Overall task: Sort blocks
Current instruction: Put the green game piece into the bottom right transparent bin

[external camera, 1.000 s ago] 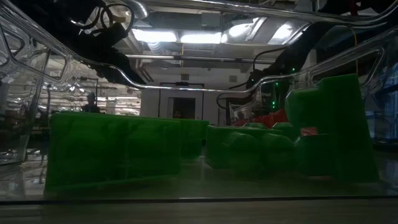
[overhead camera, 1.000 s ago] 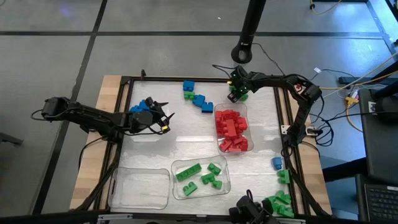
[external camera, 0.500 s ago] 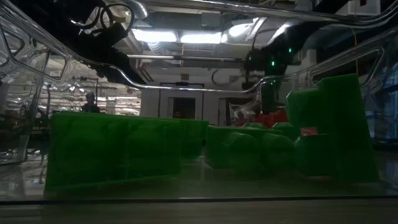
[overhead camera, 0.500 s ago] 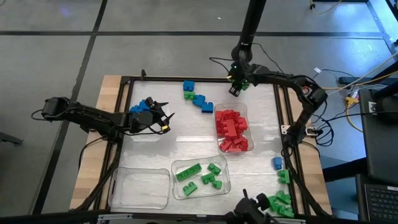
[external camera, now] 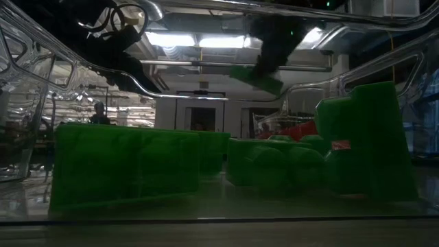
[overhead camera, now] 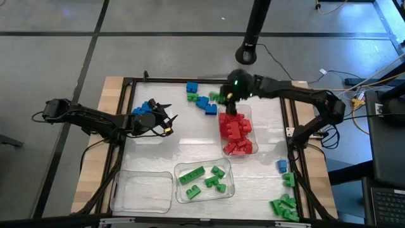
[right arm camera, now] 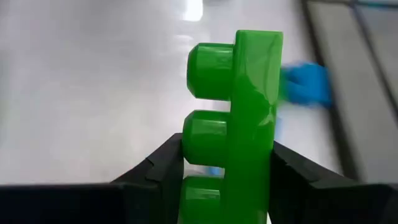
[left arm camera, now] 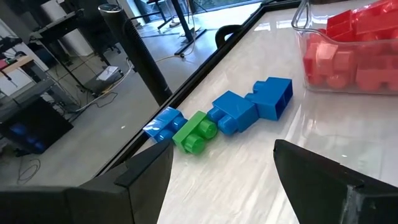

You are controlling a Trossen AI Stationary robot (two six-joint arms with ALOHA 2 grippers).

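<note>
My right gripper (overhead camera: 221, 99) hangs above the table by the far end of the red tray (overhead camera: 235, 147), shut on a green block (right arm camera: 239, 118). That block also shows raised in the low view (external camera: 257, 77) and beside the fingers from above (overhead camera: 215, 97). My left gripper (overhead camera: 169, 120) waits open at the table's left side, nothing between its fingers (left arm camera: 224, 168). Loose blue blocks (overhead camera: 205, 104) and a small green block (left arm camera: 196, 132) lie flat on the table near the far edge. More blue blocks (overhead camera: 146, 107) lie beside the left arm. My right gripper pinches the green block between its two fingers. One finger (right arm camera: 163, 163) lies against the studded side (right arm camera: 200, 146), the other (right arm camera: 292, 171) against the flat opposite side. The fingers slant down. The block sticks out past the fingertips, lifted clear of the table.
The red tray holds several red blocks. A tray with green blocks (overhead camera: 204, 180) and a clear tray (overhead camera: 142, 191) with nothing in it stand at the near edge. Loose green and blue blocks (overhead camera: 285, 206) lie inside the frame at the near right.
My right gripper has lifted the green block off the table near the far edge. It has risen and swung toward the table's left, rolling as it went, to the far end of the red tray. The block hangs clear of the table.
</note>
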